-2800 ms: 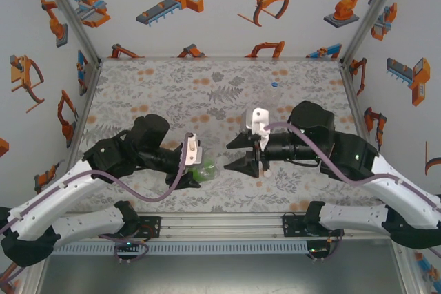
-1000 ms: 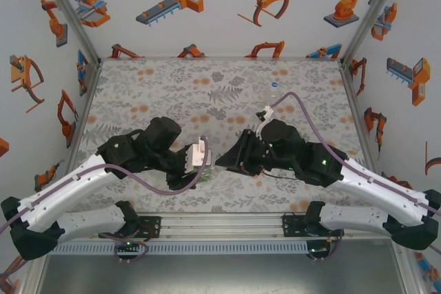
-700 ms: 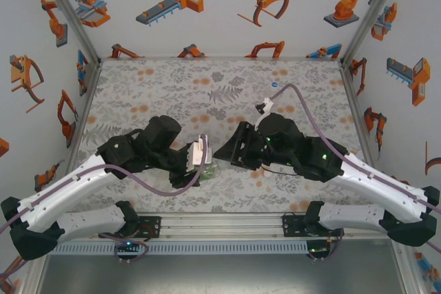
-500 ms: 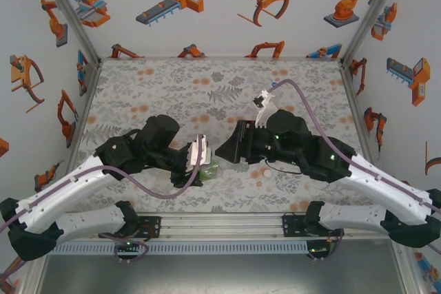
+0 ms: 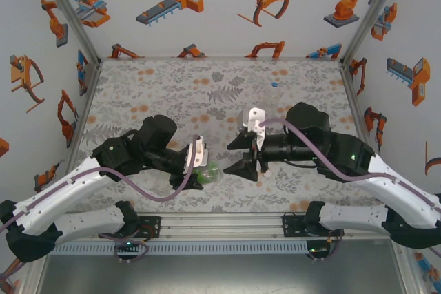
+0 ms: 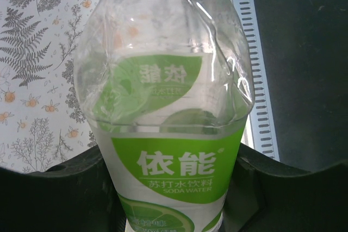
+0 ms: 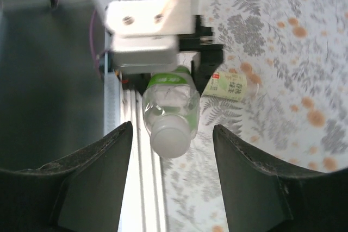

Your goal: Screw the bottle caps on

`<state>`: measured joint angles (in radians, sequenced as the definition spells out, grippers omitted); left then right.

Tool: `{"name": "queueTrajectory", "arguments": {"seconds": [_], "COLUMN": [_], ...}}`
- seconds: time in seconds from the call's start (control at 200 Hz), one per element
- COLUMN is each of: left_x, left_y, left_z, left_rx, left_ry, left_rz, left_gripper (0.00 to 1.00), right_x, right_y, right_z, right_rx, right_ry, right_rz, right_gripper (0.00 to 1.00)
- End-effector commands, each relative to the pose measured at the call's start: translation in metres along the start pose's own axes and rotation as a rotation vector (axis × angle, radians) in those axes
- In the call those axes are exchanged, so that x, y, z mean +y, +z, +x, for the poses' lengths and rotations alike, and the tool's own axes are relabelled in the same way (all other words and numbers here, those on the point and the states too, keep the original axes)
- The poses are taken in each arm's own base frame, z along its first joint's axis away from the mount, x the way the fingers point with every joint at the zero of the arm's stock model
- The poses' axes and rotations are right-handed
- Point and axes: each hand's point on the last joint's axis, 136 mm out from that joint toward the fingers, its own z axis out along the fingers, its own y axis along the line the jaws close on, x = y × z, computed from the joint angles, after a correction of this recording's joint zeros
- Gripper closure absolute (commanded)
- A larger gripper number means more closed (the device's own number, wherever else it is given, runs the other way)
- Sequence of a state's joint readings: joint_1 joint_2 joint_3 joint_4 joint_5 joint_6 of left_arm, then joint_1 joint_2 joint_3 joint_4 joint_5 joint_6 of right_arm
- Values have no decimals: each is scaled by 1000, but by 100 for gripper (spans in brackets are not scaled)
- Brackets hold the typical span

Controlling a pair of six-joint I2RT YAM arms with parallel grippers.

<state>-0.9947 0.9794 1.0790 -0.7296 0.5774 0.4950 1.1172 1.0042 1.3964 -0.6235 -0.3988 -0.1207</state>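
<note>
One yellow-labelled bottle [image 7: 228, 85] just behind the green-labelled bottle [image 7: 169, 112].

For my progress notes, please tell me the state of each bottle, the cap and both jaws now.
left gripper: jaws shut on green-label bottle.
right gripper: jaws open, apart from white cap.
green-label bottle: held out toward right gripper.
white cap: on that bottle's neck; tightness unclear.
yellow-green bottle: lying on table.
</note>
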Motion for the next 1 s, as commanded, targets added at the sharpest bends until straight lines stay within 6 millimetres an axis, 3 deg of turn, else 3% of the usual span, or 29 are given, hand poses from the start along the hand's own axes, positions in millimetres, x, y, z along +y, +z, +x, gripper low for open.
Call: {"name": "queueTrajectory", "arguments": {"seconds": [0.0, 0.205, 0.516, 0.666, 0.726, 0.901, 0.991], "left_x": [-8, -7, -7, -6, -6, -1, 7], "left_y": [-10, -12, -10, -9, -9, -11, -12], "left_z": [-17, -19, -17, -17, -17, -14, -9], "left_rx": [-50, -49, -43, -41, -41, -28, -4], "left_ry": [27, 28, 27, 28, 28, 28, 26], "left_rz": [23, 19, 25, 23, 21, -16, -69], "left_gripper": [100, 100, 100, 100, 100, 100, 100], "right_x": [27, 24, 23, 22, 20, -1, -15], "right_y": [-5, 4, 12, 13, 14, 25, 32], "right_z": [6, 13, 16, 16, 18, 16, 19], "right_rx": [33, 71, 61, 59, 66, 43, 17], "right_ry": [-293, -317, -299, -288, -272, -49, 176], "right_rz": [-160, -176, -181, -178, -166, -52, 29], "right_gripper": [43, 45, 57, 66, 74, 100, 100]}}
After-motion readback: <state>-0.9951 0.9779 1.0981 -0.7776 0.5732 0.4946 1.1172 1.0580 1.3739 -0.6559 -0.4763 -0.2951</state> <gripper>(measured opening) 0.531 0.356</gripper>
